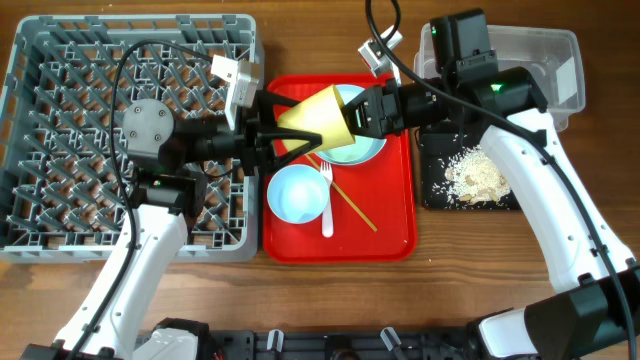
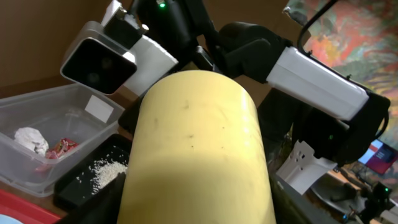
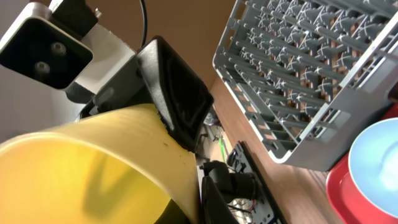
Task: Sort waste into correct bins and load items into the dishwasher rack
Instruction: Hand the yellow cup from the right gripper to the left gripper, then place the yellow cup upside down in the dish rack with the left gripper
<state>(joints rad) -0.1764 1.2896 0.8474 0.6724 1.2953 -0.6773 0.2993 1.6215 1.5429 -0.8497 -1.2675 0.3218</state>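
The yellow cup (image 1: 315, 118) hangs on its side above the red tray, held between both arms. My right gripper (image 1: 352, 115) is shut on its rim, one finger inside the cup (image 3: 74, 174) and one finger (image 3: 214, 199) outside. My left gripper (image 1: 298, 125) straddles the narrow end, and its dark fingers (image 2: 93, 202) lie against both sides of the cup (image 2: 196, 143). The pale green bowl (image 1: 365, 148) and the light blue bowl (image 1: 297, 192) sit on the tray. The grey rack (image 1: 60, 120) is at the left. The black tray (image 1: 470, 175) holds rice scraps (image 2: 106, 171). Tissue (image 2: 30, 140) and red wrapper (image 2: 61, 146) lie in the clear tub (image 1: 540, 60).
A white fork (image 1: 326, 205) and a wooden chopstick (image 1: 350, 200) lie on the red tray (image 1: 390, 235). In the right wrist view the rack (image 3: 311, 81) is at the upper right, with the light blue bowl (image 3: 376, 162) below it.
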